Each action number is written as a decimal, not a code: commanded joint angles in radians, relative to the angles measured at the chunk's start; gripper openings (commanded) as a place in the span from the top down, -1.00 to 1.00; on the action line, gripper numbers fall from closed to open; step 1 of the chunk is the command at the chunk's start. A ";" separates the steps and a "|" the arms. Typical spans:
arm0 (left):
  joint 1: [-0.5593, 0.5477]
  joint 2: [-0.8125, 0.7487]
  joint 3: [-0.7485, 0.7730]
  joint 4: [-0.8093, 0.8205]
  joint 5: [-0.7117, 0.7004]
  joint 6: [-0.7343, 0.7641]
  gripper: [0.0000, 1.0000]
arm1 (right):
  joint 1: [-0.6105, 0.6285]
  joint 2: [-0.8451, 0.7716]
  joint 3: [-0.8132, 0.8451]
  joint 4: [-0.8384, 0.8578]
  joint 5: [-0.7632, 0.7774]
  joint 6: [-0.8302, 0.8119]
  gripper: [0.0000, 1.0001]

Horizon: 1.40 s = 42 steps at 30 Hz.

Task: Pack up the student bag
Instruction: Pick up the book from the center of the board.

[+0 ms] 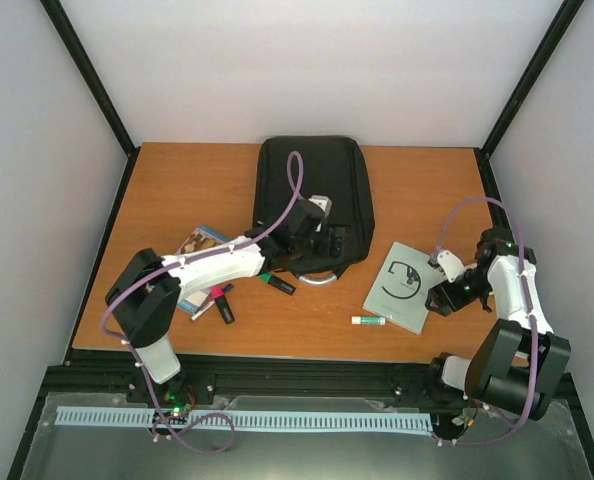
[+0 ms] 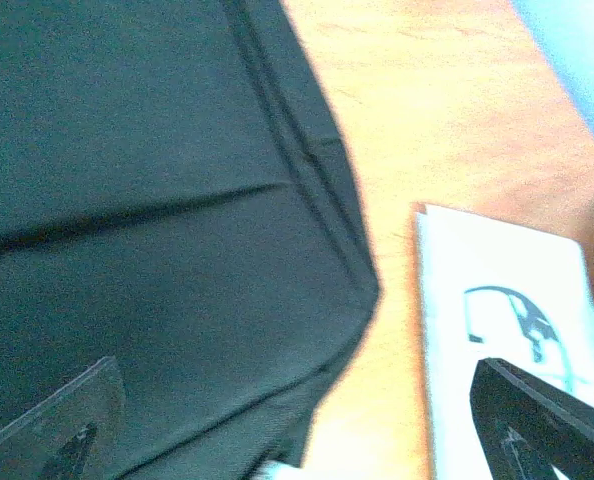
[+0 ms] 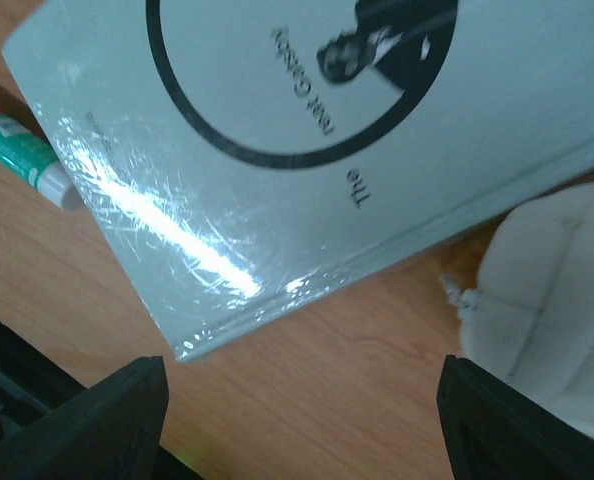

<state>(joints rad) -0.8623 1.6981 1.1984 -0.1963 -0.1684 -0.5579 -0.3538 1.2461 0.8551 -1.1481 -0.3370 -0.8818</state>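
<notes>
The student bag (image 1: 312, 195) is a large black backpack lying flat at the back centre, its grey loop handle (image 1: 319, 279) at the near end. My left gripper (image 1: 324, 240) hovers over the bag's near end, open. In the left wrist view the black fabric (image 2: 157, 220) fills the left side and my left gripper (image 2: 307, 445) has its jaws wide apart above the bag's corner. My right gripper (image 1: 447, 297) is open and empty at the near right corner of a grey book (image 1: 402, 283). In the right wrist view my right gripper (image 3: 302, 425) is over bare wood beside that book (image 3: 307, 130).
A green and white glue stick (image 1: 369, 320) lies in front of the grey book. Markers (image 1: 277, 283) and pens (image 1: 217, 302) lie near the left arm, with a picture book (image 1: 199, 242) under it. A whitish pouch (image 3: 547, 300) sits right of the grey book.
</notes>
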 commanded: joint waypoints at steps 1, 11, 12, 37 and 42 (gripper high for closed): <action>-0.017 0.060 0.000 0.167 0.323 -0.062 -0.93 | -0.008 -0.015 -0.057 0.022 0.048 -0.045 -0.48; -0.035 0.167 0.006 0.269 0.516 -0.206 -0.99 | -0.009 -0.017 -0.135 0.088 0.082 -0.077 -0.70; -0.038 0.179 0.015 0.263 0.520 -0.212 -0.99 | -0.009 -0.007 -0.130 0.093 0.078 -0.072 -0.69; -0.081 0.305 0.008 0.171 0.521 -0.312 -0.94 | 0.193 0.319 0.049 0.262 -0.039 0.156 -0.54; -0.081 0.267 -0.039 0.146 0.483 -0.309 -0.93 | 0.265 0.373 0.105 0.290 -0.054 0.209 -0.52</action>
<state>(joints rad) -0.9325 2.0018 1.1976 -0.0002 0.3511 -0.8570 -0.1356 1.5898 0.9142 -0.9066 -0.3367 -0.7315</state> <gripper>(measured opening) 0.968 0.766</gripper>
